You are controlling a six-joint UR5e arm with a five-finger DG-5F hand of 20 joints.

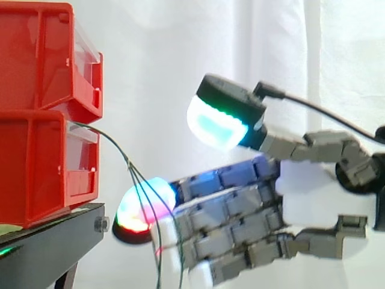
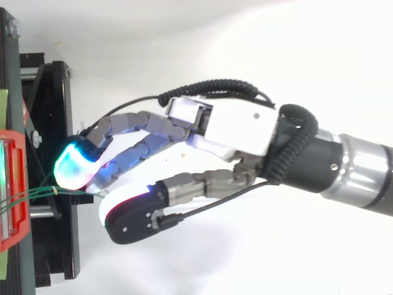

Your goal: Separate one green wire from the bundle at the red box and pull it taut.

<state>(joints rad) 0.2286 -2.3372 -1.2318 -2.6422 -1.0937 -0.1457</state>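
Several thin green wires [image 1: 129, 162] leave the front of the lower red bin [image 1: 36, 168], meet at a small knot, then fan out and hang down. In the top view the green wires [image 2: 31, 195] run from the red bin [image 2: 13, 227] toward the fingertips. My hand [image 1: 307, 189] reaches in from the right with its fingers nearly straight. One glowing fingertip [image 1: 141, 208] sits right behind the hanging strands, which cross in front of it. The thumb [image 1: 216, 123] is lifted well above the fingers, apart from the wires. In the top view the hand [image 2: 233, 126] shows no wire pinched.
A second red bin [image 1: 36, 54] is stacked on the lower one. Both rest on a black stand [image 1: 54, 241] at the left, with its frame [image 2: 55, 123] seen from above. A white curtain hangs behind.
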